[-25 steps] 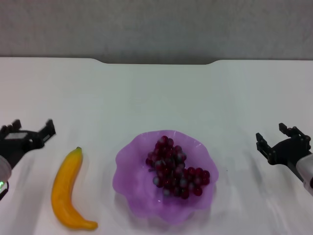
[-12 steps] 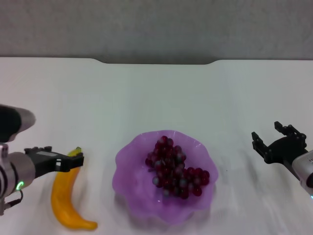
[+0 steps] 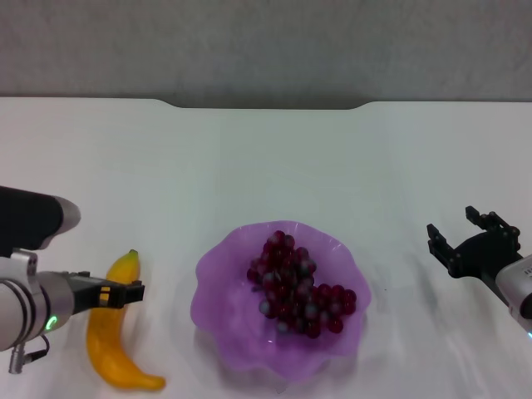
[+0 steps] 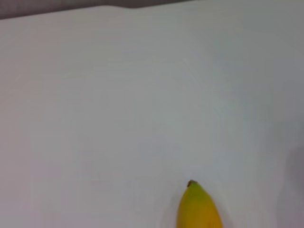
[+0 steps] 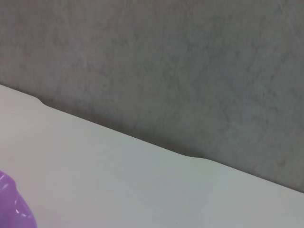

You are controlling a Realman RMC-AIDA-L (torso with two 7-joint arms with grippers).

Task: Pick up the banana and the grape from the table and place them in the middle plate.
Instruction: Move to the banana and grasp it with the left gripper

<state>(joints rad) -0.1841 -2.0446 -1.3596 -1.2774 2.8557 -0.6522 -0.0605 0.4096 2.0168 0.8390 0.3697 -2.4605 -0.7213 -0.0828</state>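
The banana [image 3: 108, 341] lies on the white table [image 3: 266, 158], left of the purple plate [image 3: 218, 274]; its tip shows in the left wrist view [image 4: 197, 209]. The grape bunch [image 3: 295, 287] lies inside the plate. My left gripper [image 3: 116, 294] is at the banana's upper half, just below its stem end, reaching in from the left. My right gripper [image 3: 465, 234] is open and empty, hovering to the right of the plate and apart from it. An edge of the plate shows in the right wrist view [image 5: 12, 211].
The table's notched far edge [image 3: 266, 105] runs along a grey wall. White tabletop lies between the plate and each arm and behind the plate.
My left arm has swung in from the far left and its gripper now sits over the banana's upper half. The right gripper has shifted slightly toward the plate.
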